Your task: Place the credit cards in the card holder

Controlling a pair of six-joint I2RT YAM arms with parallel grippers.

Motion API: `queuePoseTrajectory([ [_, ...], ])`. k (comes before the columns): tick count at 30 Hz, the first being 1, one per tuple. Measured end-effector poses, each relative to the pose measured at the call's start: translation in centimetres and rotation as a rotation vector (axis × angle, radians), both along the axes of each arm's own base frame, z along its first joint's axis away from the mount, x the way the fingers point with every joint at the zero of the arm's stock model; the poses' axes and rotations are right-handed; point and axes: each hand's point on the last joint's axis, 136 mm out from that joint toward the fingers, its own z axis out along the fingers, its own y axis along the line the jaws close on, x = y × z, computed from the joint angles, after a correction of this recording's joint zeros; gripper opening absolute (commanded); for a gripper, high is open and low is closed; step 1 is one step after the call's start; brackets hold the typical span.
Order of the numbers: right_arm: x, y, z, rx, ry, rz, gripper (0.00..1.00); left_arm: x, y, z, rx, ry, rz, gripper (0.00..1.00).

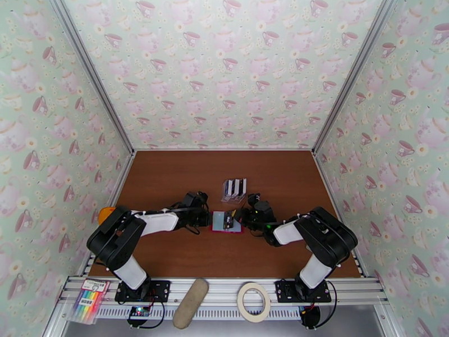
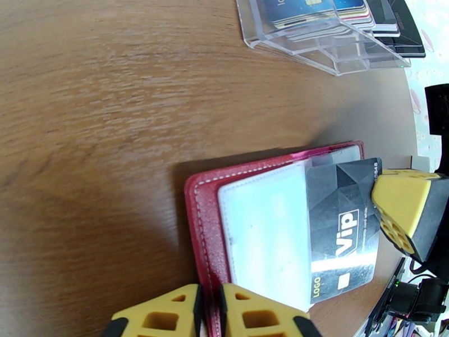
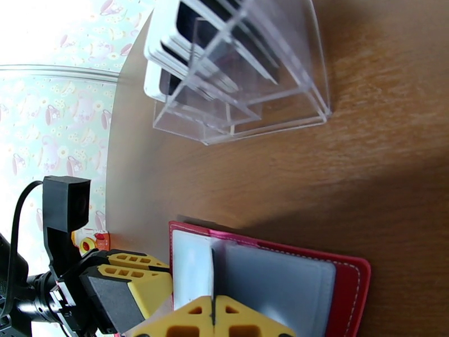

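Along the bottom edge of the overhead view runs a grooved aluminium rail. It carries a flat pack of multicoloured marker pens at lower left, a beige oblong pad at centre and a white roll of tape to its right. Just above, two black-and-white arms stand on the rail and bend inward over the brown wood-grain worktop. A round orange object, partly hidden behind the left arm, sits at the worktop's left edge. At the centre of the frame a small red rectangular card holder lies open and flat between the two pincers, with white stitching on its border, pink lining and clear plastic sleeves inside. At the bottom of its wrist view, the left pincer, with yellow pads, is closed on the holder's red outer edge. At the bottom centre of its wrist view, the right pincer is clamped on a black credit card marked "Vip" in white, seen edge-on there. In the left wrist view this card lies over the right-hand part of the holder, its left edge meeting a clear sleeve; whether it has entered the sleeve cannot be told. Beyond, near the holder but apart from it, a clear acrylic tiered stand holds the other credit cards, with dark blue, black and white faces visible. Farthest are walls papered in a pale green teacup pattern.
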Motion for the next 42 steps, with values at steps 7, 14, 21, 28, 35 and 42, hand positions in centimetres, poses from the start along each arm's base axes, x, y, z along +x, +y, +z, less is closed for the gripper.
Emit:
queuePoseTrajectory([
  [7,-0.21,-0.03,-0.07,0.006,0.003,-0.006,0.00,-0.02,-0.04,-0.05,-0.013,-0.003,0.015,0.15],
  [14,-0.11,-0.21,-0.09,0.010,0.005,-0.024,0.00,-0.10,-0.19,-0.04,-0.021,-0.005,0.022,0.15],
  [21,0.02,-0.49,-0.24,0.008,0.008,-0.055,0.00,-0.20,-0.32,-0.04,-0.031,-0.008,0.026,0.15],
  [28,-0.08,-0.40,-0.88,0.006,0.022,-0.055,0.00,-0.22,-0.41,-0.01,-0.036,-0.007,0.031,0.15],
  [35,-0.30,-0.03,-0.81,0.008,0.019,-0.044,0.00,-0.30,-0.51,-0.01,-0.037,-0.006,0.029,0.15],
  [42,-0.31,0.23,-0.81,0.008,0.018,-0.038,0.00,-0.34,-0.55,-0.01,-0.038,-0.004,0.030,0.15],
])
